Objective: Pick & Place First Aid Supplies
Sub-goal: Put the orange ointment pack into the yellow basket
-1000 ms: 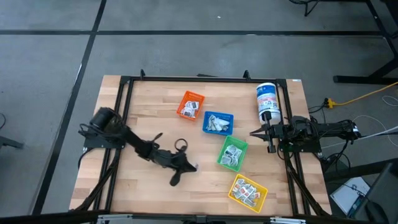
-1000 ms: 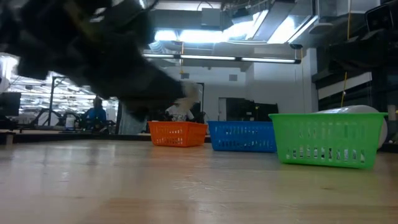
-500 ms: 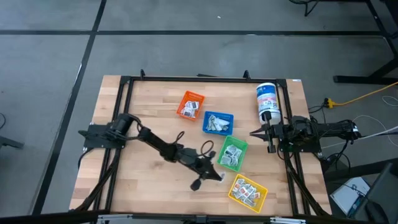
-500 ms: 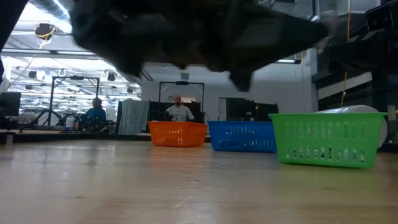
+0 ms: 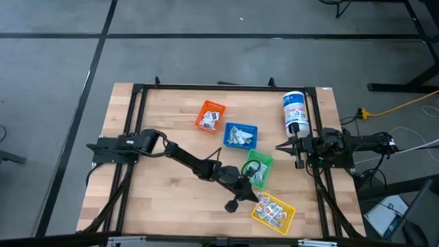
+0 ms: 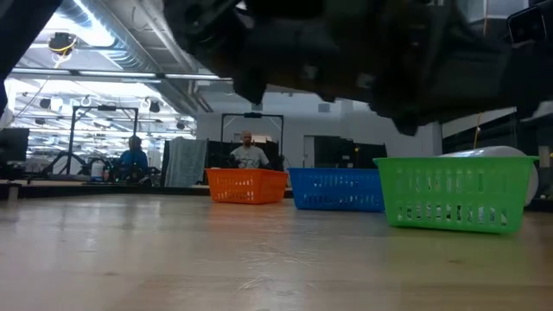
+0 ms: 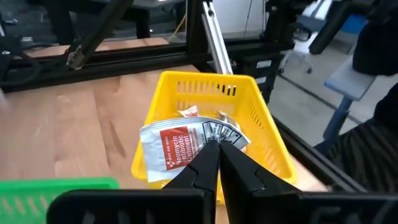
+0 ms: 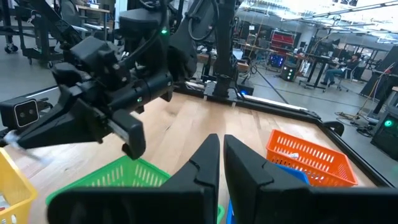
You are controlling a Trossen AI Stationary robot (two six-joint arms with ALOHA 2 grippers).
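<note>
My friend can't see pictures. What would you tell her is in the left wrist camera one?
The left gripper, its dark fingers shut, pinches a white packet with red print in front of a yellow bin. The bin sits on a wooden table, and a green bin's edge shows beside the gripper.

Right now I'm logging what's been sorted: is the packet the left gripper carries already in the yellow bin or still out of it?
Still out. The left gripper is shut on the packet, holding it above the yellow bin.
</note>
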